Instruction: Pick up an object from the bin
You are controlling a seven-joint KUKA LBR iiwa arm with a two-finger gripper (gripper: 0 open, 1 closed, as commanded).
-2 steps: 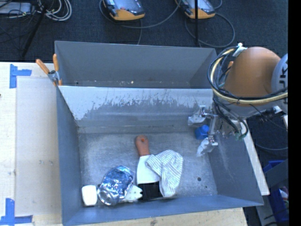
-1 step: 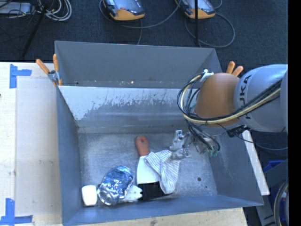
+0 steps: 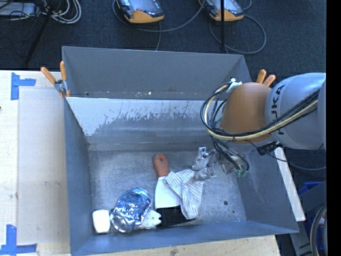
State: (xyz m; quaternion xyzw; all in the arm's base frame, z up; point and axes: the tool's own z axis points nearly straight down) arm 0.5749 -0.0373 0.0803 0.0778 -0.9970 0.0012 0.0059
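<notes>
several things lie low in the grey metal bin (image 3: 106, 159), dark carpet (image 3: 176, 39) beyond: small white block (image 3: 101, 221), crumpled silver foil wad (image 3: 130, 209), reddish-brown oblong lump (image 3: 161, 165), white flat card (image 3: 166, 194), black flat piece (image 3: 175, 216), grey striped cloth (image 3: 187, 192); the gripper (image 3: 203, 166) meets the cloth's upper corner, and i cannot tell whether its jaws are apart or together

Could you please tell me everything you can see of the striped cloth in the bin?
The striped cloth is pale, soft-looking fabric with fine stripes, crumpled in folds on the bin floor, right of centre. It overlaps a white flat piece and a black thing; the gripper is at its upper end.
</notes>
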